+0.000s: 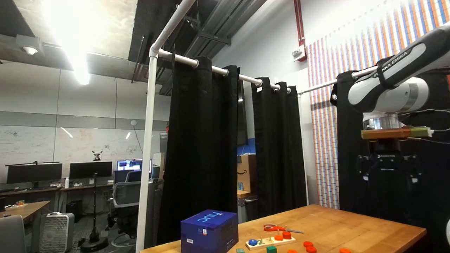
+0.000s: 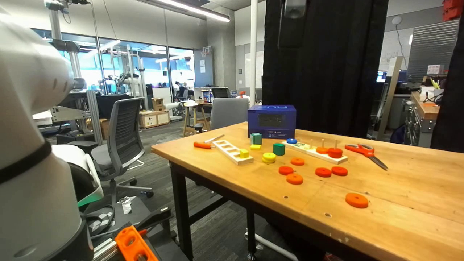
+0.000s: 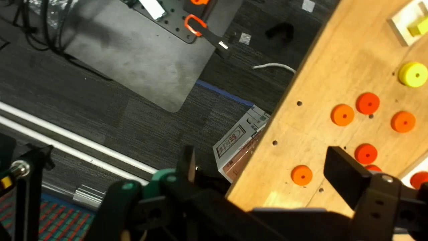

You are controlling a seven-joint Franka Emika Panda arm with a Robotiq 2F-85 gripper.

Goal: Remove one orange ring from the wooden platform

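Now the hand [image 1: 390,184] hangs higher than the surface [image 1: 362,225], its fingers [image 3: 344,177] spread wide and holding nothing; in the wrist view an edge of the surface runs between them. The orange ring [image 2: 320,150] sits on the wooden platform [image 2: 307,149], around a peg [image 2: 322,142], with a red piece [image 2: 335,153] just beside it and a blue ring [image 2: 291,141] at the platform's opposite end. In an exterior view the platform lies toward the surface's far edge, the blue box [image 2: 271,121] stands by that same edge, and the scissors [image 2: 371,156] lie near the platform's red end. Three red rings [image 2: 323,172] and two loose orange rings [image 2: 294,178] lie between the platform and the near edge, and a lone orange disc [image 2: 357,200], well apart, is closest to that edge.
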